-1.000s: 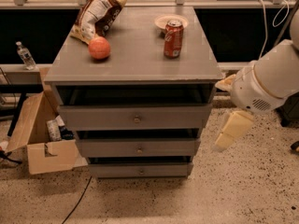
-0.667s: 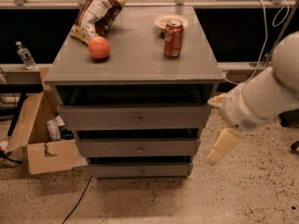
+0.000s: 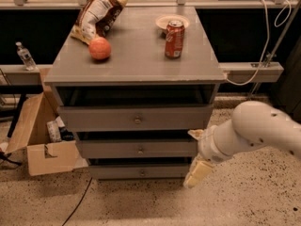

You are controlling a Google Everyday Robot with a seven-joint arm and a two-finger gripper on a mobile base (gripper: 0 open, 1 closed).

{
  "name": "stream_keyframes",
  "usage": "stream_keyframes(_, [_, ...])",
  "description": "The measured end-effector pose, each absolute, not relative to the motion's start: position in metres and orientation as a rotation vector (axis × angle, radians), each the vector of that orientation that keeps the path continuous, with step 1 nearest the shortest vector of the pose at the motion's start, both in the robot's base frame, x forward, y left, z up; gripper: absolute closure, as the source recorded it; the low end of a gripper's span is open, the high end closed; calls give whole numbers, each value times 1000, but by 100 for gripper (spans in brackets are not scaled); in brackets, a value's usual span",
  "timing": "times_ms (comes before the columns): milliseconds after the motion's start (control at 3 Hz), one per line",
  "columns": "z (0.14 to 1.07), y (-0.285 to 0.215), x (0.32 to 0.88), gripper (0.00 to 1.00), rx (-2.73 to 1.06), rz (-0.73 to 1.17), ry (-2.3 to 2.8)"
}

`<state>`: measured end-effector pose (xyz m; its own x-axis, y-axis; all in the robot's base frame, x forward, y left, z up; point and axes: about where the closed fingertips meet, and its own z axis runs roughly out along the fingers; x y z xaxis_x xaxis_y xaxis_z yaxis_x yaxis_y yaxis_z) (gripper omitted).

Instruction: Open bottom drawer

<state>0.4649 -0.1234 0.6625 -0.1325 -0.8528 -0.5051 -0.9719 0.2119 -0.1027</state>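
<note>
The bottom drawer [image 3: 117, 172] is the lowest and slimmest of three grey drawer fronts, with a small round brass knob [image 3: 141, 172]. It is shut, flush with the cabinet. My gripper [image 3: 195, 153] is on a white arm coming in from the right, at the cabinet's lower right corner. Its cream fingers [image 3: 197, 171] are spread open and hold nothing. The lower finger hangs level with the bottom drawer's right end, well right of the knob.
The cabinet top [image 3: 136, 55] holds a red soda can [image 3: 174, 39], an orange ball [image 3: 99, 48], a chip bag [image 3: 98, 14] and a small plate [image 3: 165, 20]. An open cardboard box [image 3: 40, 147] stands on the floor at the left. A cable [image 3: 77, 201] lies on the speckled floor.
My arm has moved left and down, from beside the cabinet's upper right to its lower right corner. The drawers have not moved.
</note>
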Motion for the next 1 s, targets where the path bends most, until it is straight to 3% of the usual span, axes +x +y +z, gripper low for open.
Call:
stream_keyframes(333, [592,-98,482,0,-1657,398,1984])
stream_keyframes(1000, [574,-97,482,0,-1650,404,2003])
